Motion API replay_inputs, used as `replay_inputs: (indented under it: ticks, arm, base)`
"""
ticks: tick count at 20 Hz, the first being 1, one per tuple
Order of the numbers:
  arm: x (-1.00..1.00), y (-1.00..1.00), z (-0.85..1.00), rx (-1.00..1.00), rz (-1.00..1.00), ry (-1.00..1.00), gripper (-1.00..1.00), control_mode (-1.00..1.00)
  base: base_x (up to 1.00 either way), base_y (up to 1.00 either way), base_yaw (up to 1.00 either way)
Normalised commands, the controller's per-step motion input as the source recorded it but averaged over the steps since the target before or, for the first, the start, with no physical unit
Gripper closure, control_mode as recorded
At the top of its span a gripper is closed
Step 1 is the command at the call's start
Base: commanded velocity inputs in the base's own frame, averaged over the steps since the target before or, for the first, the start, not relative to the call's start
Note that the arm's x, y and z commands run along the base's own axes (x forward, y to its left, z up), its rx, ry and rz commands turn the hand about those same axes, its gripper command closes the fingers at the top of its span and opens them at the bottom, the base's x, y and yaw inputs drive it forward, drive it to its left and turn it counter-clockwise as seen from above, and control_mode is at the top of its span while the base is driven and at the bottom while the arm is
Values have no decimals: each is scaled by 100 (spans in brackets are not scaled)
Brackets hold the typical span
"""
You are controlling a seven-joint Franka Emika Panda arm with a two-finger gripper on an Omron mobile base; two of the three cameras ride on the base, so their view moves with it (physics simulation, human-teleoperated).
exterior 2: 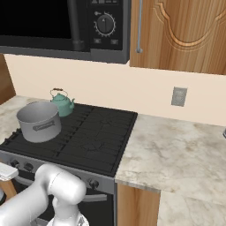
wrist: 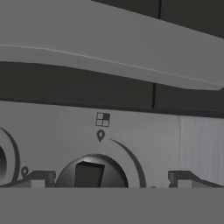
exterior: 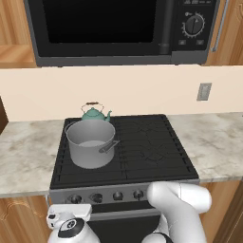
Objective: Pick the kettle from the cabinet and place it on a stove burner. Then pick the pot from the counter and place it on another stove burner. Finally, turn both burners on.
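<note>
- The pot (exterior: 91,143) stands upright on the near-left part of the stove burners (exterior: 147,142), its straight grey wall and one loop handle in plain sight.
- The kettle (exterior: 95,113) sits just behind it on the far-left burner, spout pointing right, thin arched handle upright; from the left base view the pot's rim overlaps its base, so whether they touch cannot be told.
- A row of round knobs (exterior: 117,195) runs along the stove's front panel.
- In the hand view, the end effector (wrist: 107,180) hovers right in front of one knob (wrist: 89,175), fingers spread wide to either side of it, pinching nothing.
- The worktop (exterior 2: 176,145) flanks the stove on both sides.
- Above, the black microwave (exterior: 118,28) hangs beside the cabinet (exterior 2: 185,31), whose door is closed.
</note>
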Motion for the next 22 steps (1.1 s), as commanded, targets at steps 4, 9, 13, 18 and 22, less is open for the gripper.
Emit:
replay_inputs:
  ticks: [4,9,13,18,22]
  arm:
    - [6,14,-11,0,0,-1,-100,-100]
    - [12,15,-9,0,0,-1,100,-100]
    - [8,8,-7,0,0,-1,100,-100]
    - [8,7,-5,0,0,0,100,-100]
    - [1,7,0,0,0,0,100,-100]
  base:
    - [0,0,0]
    - [0,0,0]
    - [0,0,0]
    - [0,0,0]
    - [0,0,0]
